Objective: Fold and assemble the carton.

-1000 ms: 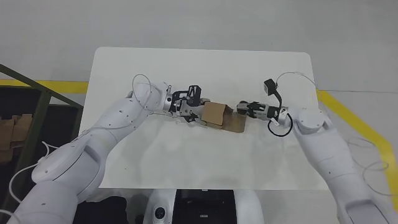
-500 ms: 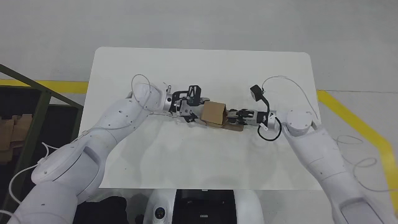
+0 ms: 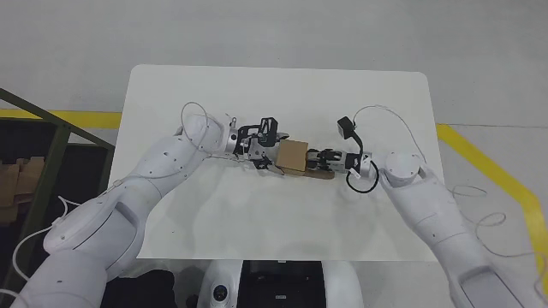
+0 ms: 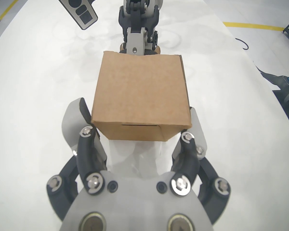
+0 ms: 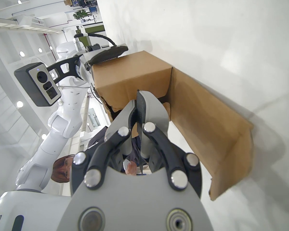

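White table (image 3: 171,103): our carton (image 3: 294,156), long axis left-right. Left gripper (image 4: 139,115), open, straddles one end; right gripper (image 5: 137,102), fingers together, apparently touches the other.

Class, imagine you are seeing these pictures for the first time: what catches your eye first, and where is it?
A brown carton lies at the middle of the white table, between two arms. The left gripper stands open around one end, with a finger on either side. At the other end, where a long flap lies open on the table, the right gripper points into the opening with its fingers shut.
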`<state>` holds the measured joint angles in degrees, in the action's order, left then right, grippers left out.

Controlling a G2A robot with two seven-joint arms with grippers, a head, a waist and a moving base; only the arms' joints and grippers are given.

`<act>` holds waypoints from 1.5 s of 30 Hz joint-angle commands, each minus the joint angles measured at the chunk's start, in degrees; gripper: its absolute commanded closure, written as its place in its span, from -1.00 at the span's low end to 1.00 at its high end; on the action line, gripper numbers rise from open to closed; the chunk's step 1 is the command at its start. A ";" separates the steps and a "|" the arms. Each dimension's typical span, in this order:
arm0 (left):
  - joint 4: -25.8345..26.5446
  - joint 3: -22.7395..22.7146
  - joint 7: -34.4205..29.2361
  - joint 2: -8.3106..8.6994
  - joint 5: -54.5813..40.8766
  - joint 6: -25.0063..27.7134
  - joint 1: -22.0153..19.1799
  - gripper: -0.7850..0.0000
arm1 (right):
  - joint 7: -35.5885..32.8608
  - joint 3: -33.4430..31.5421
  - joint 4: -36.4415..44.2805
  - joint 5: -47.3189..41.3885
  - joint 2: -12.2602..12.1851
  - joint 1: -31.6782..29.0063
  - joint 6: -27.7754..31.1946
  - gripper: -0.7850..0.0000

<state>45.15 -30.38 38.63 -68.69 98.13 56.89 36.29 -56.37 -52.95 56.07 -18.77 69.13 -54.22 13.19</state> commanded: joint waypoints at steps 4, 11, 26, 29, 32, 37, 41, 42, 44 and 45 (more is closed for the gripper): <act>0.06 -0.07 -0.07 0.00 -0.04 0.11 0.06 -0.62 | -0.37 1.28 -1.09 -1.02 0.82 0.77 0.40 1.00; 0.10 -0.17 -0.13 0.00 -0.06 0.10 0.11 -0.60 | -1.09 1.57 -2.98 -2.42 1.45 1.60 1.86 1.00; 0.01 -0.70 1.20 0.43 0.07 0.07 0.54 -0.58 | 1.25 -14.02 9.57 6.58 -4.95 -7.04 -1.97 1.00; -0.06 -0.96 1.97 0.61 -0.18 0.60 0.61 -0.61 | 2.39 -18.16 14.24 10.18 -6.48 -10.99 -4.97 1.00; -0.12 -1.22 3.13 0.83 -0.61 1.11 0.69 -0.62 | 3.47 -20.76 17.42 13.11 -7.45 -14.06 -8.12 1.00; -0.15 -1.21 4.65 1.21 -1.22 1.11 0.73 -0.62 | 2.58 -20.90 17.99 13.21 -7.73 -15.93 -9.75 1.00; -0.32 -1.06 4.15 1.38 -1.25 1.11 0.62 -0.61 | 1.39 -18.16 16.38 13.49 -7.27 -14.68 -9.77 1.00; -0.34 -1.02 3.87 1.38 -1.27 1.11 0.61 -0.62 | 0.90 -17.42 16.07 13.63 -7.14 -14.23 -9.45 1.00; -0.30 -0.93 3.47 1.35 -1.44 1.11 0.65 -0.64 | 0.77 -16.59 15.40 13.51 -6.95 -13.56 -8.58 1.00; -0.27 -0.93 3.30 1.35 -1.51 1.11 0.63 -0.64 | 0.85 -16.30 15.32 13.77 -6.90 -13.36 -8.14 0.90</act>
<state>44.83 -31.33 42.12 -67.32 96.71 58.00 36.93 -55.65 -69.54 71.54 -5.20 62.18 -67.82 4.54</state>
